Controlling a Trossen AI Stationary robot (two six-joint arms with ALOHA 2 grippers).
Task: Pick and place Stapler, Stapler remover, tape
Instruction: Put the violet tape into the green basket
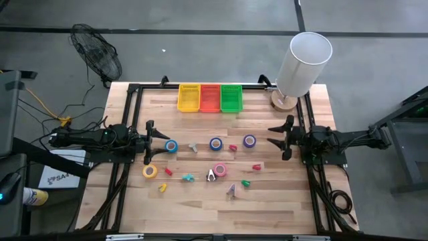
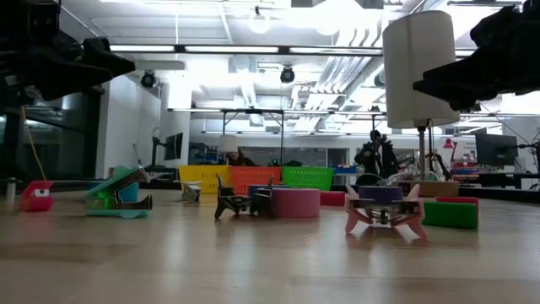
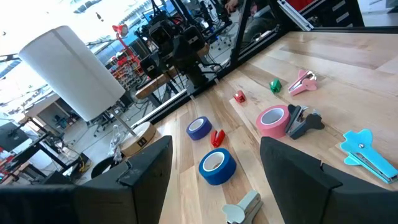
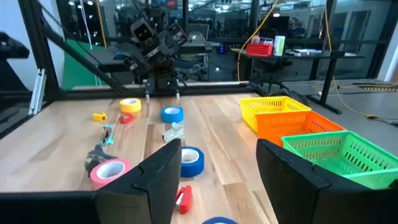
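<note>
Three mesh baskets stand side by side at the middle of the worktop's (image 1: 281,207) far edge: a yellow basket (image 1: 188,98), an orange basket (image 1: 210,98) and a green basket (image 1: 231,98), touching one another. Nothing is visible inside any of them (the right wrist view looks into all three).

The tape lies loose across the worktop's middle. One blue roll (image 1: 171,146) sits just beside the left claw (image 1: 150,141); a second blue roll (image 1: 215,143) lies near the centre; a purple roll (image 1: 249,141) lies toward the right claw (image 1: 287,137); a yellow roll (image 1: 150,171) lies toward the left edge; a pink roll (image 1: 220,170) sits near the centre, touching a dark staple remover (image 1: 211,175). A teal staple remover lies between the yellow and pink rolls. Small red, green, yellow and pink pieces are scattered among them, too small to identify.

A tall white cylinder on a wooden base (image 1: 301,63) occupies the far right corner.

Both claws hover over their own sides of the worktop, released, grasping nothing.
</note>
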